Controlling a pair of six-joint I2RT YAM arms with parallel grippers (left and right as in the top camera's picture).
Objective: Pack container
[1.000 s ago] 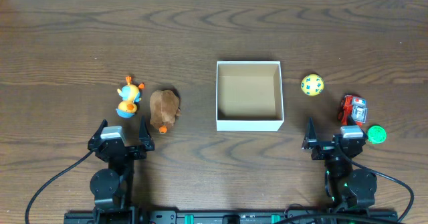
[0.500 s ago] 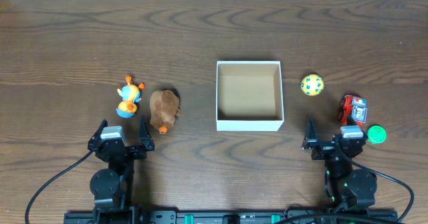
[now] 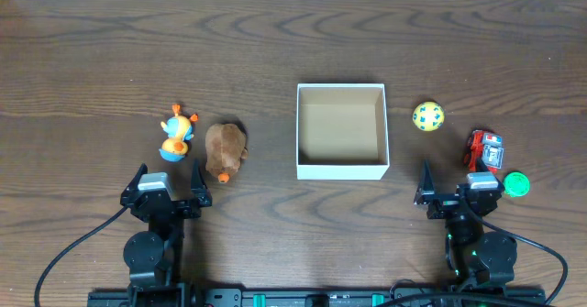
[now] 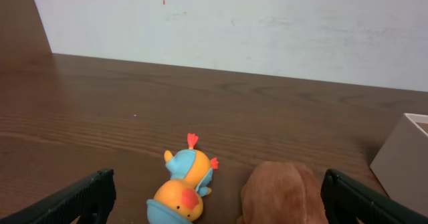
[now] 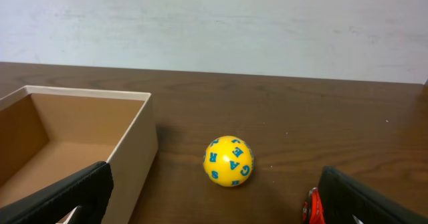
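Overhead, the box [image 3: 340, 170] sits ahead of my left gripper [image 3: 169, 180] to its right, and ahead of my right gripper [image 3: 456, 183] to its left. Both grippers are spread wide, holding nothing. The box looks light, thin and dentable; I'd pinch one wall at the rim.

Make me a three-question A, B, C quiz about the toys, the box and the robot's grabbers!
1. Where is the yellow ball compared with the box? A) inside it B) right of it C) left of it
2. How many toys lie left of the box? A) two B) four C) none
3. How are the left gripper and right gripper? A) both open B) both shut C) one holds a toy
B: it sits beside the box's right wall. A: only the duck and the brown plush. A: both are spread wide, holding nothing.
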